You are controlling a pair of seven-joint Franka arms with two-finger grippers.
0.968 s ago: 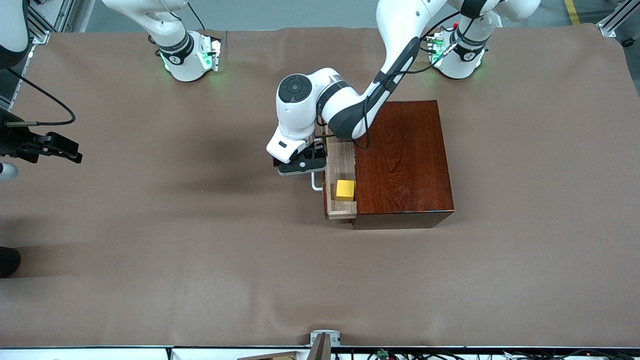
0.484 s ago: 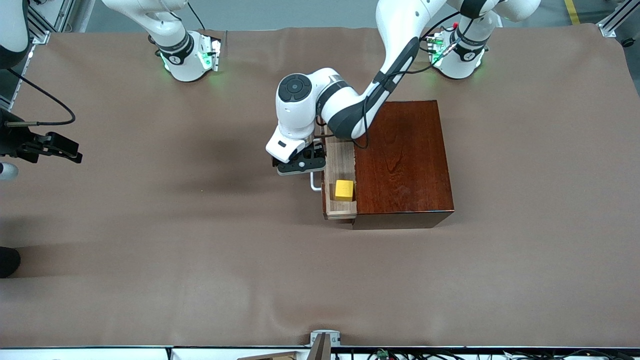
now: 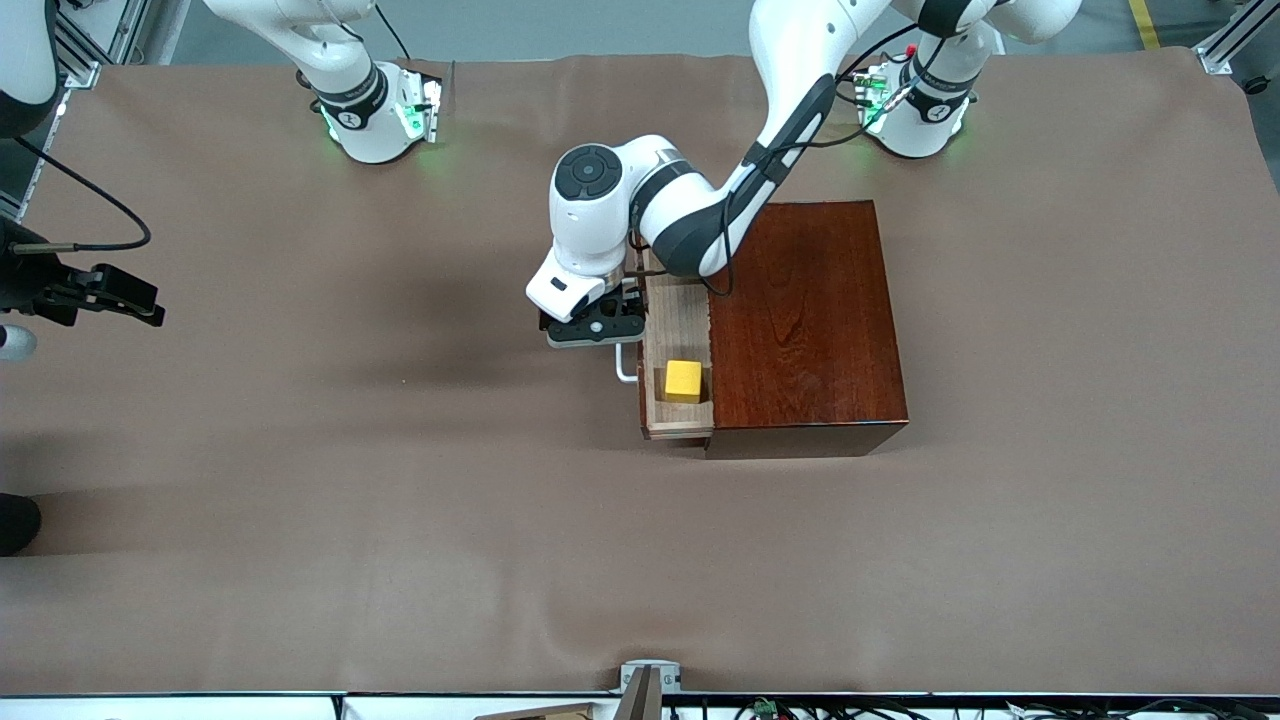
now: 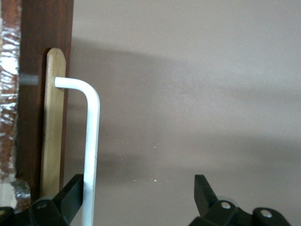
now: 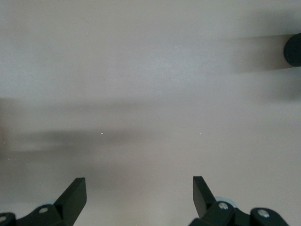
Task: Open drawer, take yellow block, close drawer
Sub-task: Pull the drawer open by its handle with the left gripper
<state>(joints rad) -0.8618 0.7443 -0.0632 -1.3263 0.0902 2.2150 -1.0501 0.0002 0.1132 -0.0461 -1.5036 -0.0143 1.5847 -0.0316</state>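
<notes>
Yellow block [image 3: 684, 381]: bright cube lying in my drawer's tray, at the end nearer the front camera, close to the box's front face.
Drawer [image 3: 676, 330]: pale-wood tray, pulled partway out of the box toward the right arm's end of the counter; its inside is open to view from above.
Handle [image 4: 91, 141]: white U-shaped bar on the drawer front; in the left wrist view one of my left fingers [image 4: 70, 193] touches it from the drawer-front side, with the bar inside my spread jaws.
Wooden box [image 3: 805, 315]: glossy dark reddish-brown, standing on the counter in front of my left arm's base.
Left gripper [image 3: 590, 328]: low, just beside the drawer front, at the handle; my jaws stand wide, not clamped on the bar.
Right gripper [image 5: 138, 195]: my jaws stand wide and hold nothing, over bare counter; this arm waits.
Counter [image 3: 400, 520]: covered with a brown cloth.
</notes>
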